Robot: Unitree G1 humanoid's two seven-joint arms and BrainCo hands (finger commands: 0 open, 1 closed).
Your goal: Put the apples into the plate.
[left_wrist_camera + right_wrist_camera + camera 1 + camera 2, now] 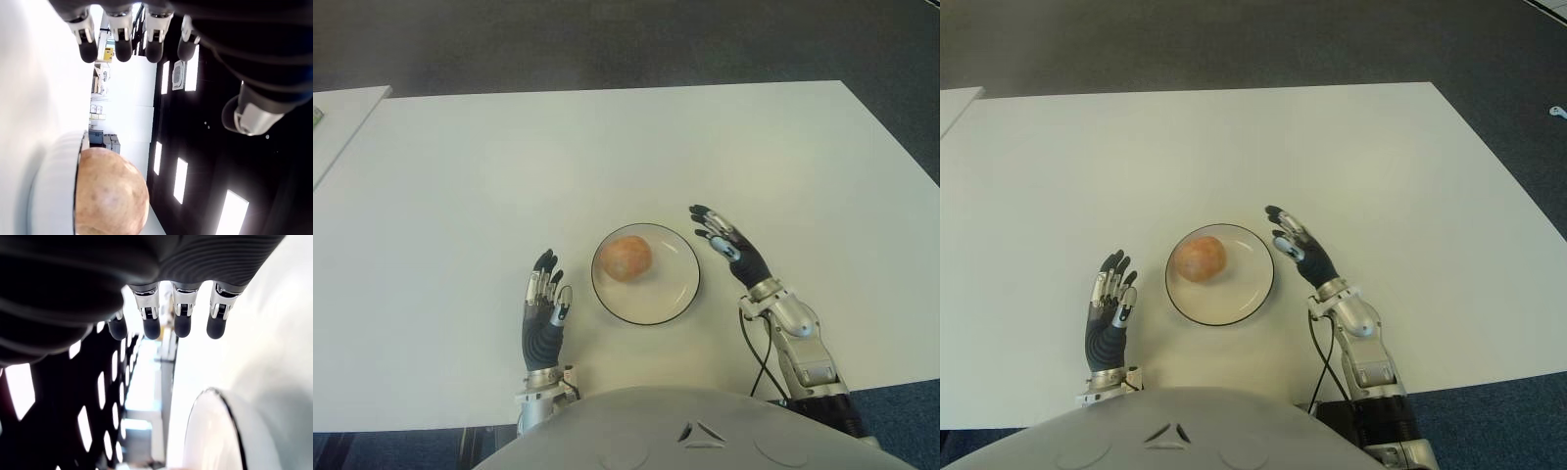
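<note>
Left hand (544, 308): near edge of the white table (460, 196), just left of the plate; fingers stretched out straight, holding nothing.
Apple (626, 257): one orange-red fruit lying inside the plate, toward its left, far side; neither hand touches it.
Plate (677, 294): white with a dark rim, on the table between the two hands.
Right hand (729, 247): just right of the plate, fingers extended toward the far-left along its rim, empty.
</note>
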